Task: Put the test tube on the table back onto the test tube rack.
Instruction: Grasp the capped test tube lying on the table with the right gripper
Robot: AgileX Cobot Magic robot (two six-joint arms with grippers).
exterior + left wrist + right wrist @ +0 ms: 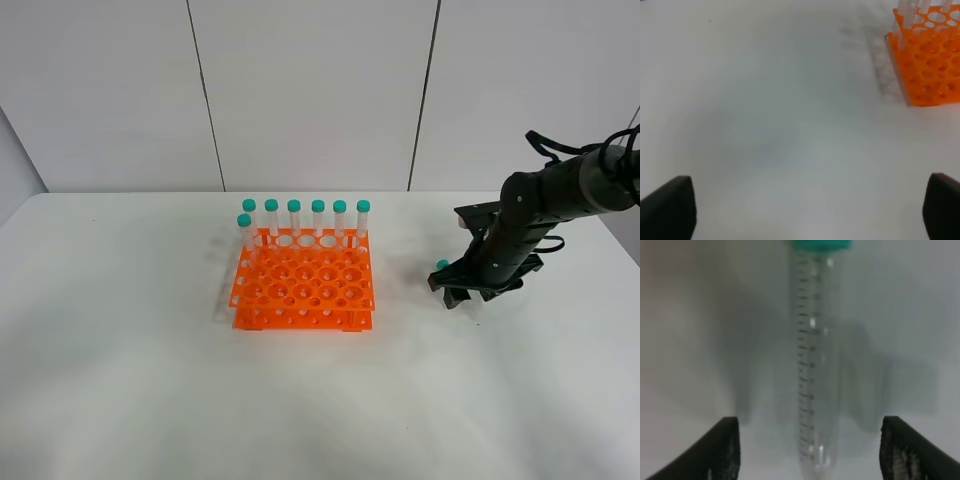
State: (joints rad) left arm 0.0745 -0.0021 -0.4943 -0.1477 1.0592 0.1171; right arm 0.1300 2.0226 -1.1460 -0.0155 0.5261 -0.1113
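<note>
The test tube (812, 365), clear with a teal cap, lies on the white table (150, 380). In the exterior high view only its cap (442, 264) shows, at the left side of my right gripper (465, 292). My right gripper (812, 455) is low over the table and open, with its fingers on either side of the tube's pointed end. The orange test tube rack (305, 280) stands to the left of the tube. My left gripper (805, 215) is open and empty over bare table. It is out of the exterior high view.
Several teal-capped tubes (317, 215) stand in the rack's back row, one more at its left side. The rack's corner (927, 65) shows in the left wrist view. A white wall runs behind the table.
</note>
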